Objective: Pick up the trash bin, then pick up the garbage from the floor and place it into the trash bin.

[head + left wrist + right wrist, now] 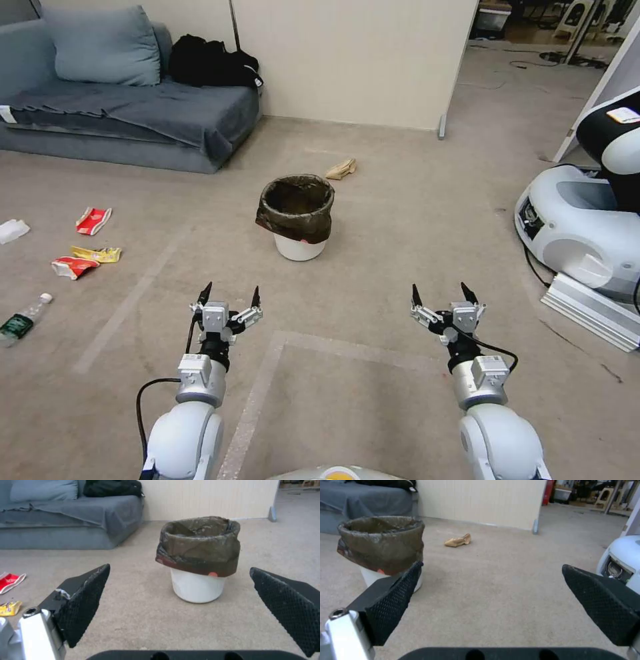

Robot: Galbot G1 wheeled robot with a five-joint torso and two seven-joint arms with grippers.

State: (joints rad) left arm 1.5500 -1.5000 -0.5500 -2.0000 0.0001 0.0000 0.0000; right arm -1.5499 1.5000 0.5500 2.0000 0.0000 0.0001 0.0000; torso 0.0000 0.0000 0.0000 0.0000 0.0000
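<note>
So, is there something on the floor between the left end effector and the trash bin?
Nothing visible. Bare floor lies between the open left end effector and the trash bin. The snack wrappers and the bottle lie far to the left, outside that path.

Our arms: round white shells | silver wrists | black cables | left gripper (230,291) and right gripper (443,293): pointy black fingers, bumpy pads (83,600)

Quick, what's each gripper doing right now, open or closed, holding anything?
Left gripper: open, empty, held above the floor short of the trash bin.
Right gripper: open, empty, held above the floor to the bin's right.
</note>
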